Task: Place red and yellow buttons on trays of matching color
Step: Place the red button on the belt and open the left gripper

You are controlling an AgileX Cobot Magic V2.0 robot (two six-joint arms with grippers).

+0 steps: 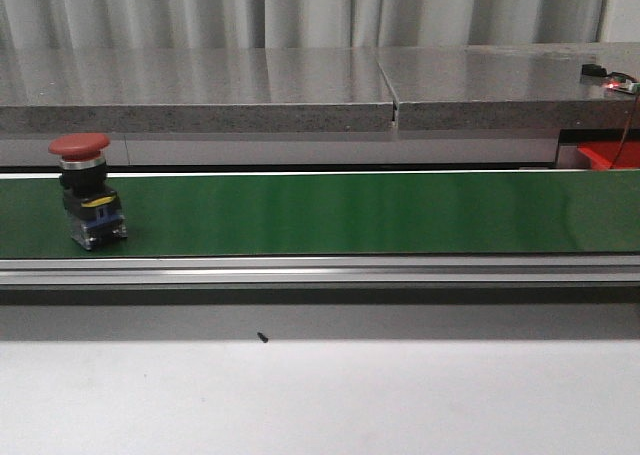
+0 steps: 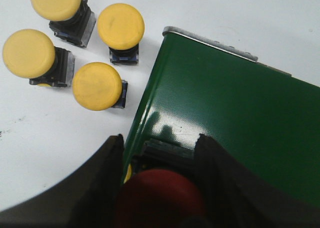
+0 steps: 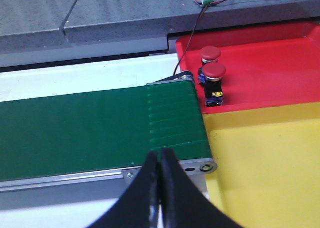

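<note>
A red button (image 1: 88,190) stands upright on the green belt (image 1: 350,215) at its far left end. In the left wrist view a red cap (image 2: 160,193) shows between the fingers of my left gripper (image 2: 159,140), which is closed on the button. Several yellow buttons (image 2: 97,86) stand on the white table beside the belt's end. My right gripper (image 3: 160,155) is shut with nothing in it, over the belt's near rail close to the trays. The red tray (image 3: 280,62) holds two red buttons (image 3: 213,80). The yellow tray (image 3: 270,163) lies beside it. Neither gripper shows in the front view.
A grey stone ledge (image 1: 300,85) runs behind the belt. A small circuit board with a red light (image 1: 622,85) and its wire sit on the ledge at the right. A corner of the red tray (image 1: 605,155) shows at the belt's right end.
</note>
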